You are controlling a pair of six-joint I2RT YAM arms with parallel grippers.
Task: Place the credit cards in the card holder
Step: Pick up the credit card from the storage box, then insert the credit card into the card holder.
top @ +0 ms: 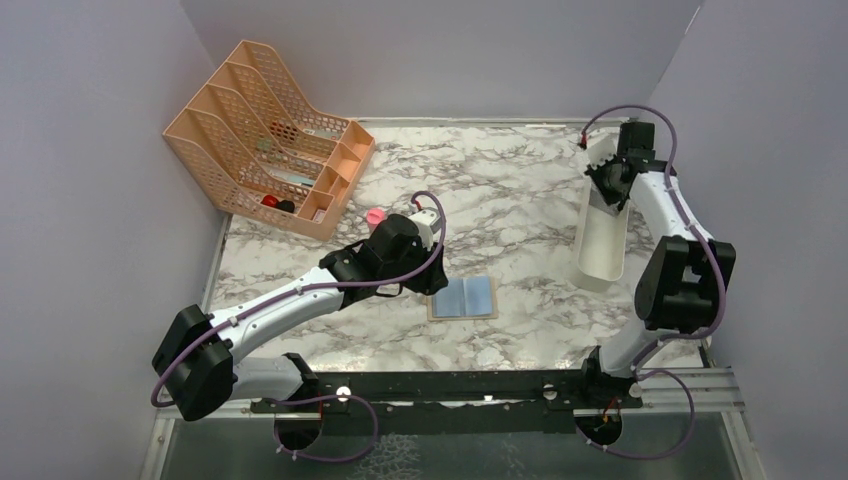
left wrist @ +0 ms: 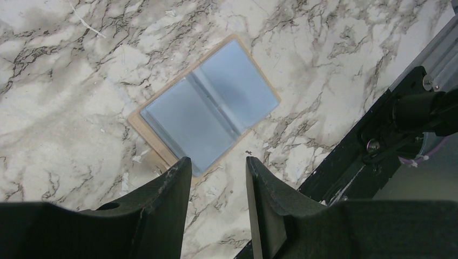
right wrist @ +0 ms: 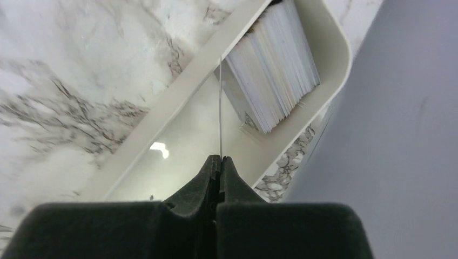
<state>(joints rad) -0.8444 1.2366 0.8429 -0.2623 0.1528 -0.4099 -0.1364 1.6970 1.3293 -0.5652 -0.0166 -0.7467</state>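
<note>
- Here, the card holder (top: 463,298) lies spread open and flat on the table (top: 500,190), its light blue inside facing up and a tan border showing around it. In the top view it sits toward 6 o'clock from the table's middle.
- The left hand (left wrist: 216,178) hangs above the table with its fingers (left wrist: 173,189) spread and nothing between them. In its own wrist view the card holder (left wrist: 208,108) lies just past the fingertips toward 12 o'clock, apart from them.
- From above, the left hand (top: 428,283) is just beside the card holder's 9 o'clock edge.
- The right hand (top: 608,185) is over the far end of a long white tray (top: 603,255) at the table's 3 o'clock side.
- In the right wrist view, the right hand (right wrist: 220,159) has its fingers pressed together on a single thin card (right wrist: 220,108). The card is seen edge-on, standing out toward 12 o'clock.
- A stack of cards (right wrist: 275,70) leans in the tray's (right wrist: 178,102) rounded end, at 1 o'clock from the fingertips. Whether the pinched card touches that stack cannot be told.
- A peach file rack (top: 262,130) stands at the table's 10 o'clock corner.
</note>
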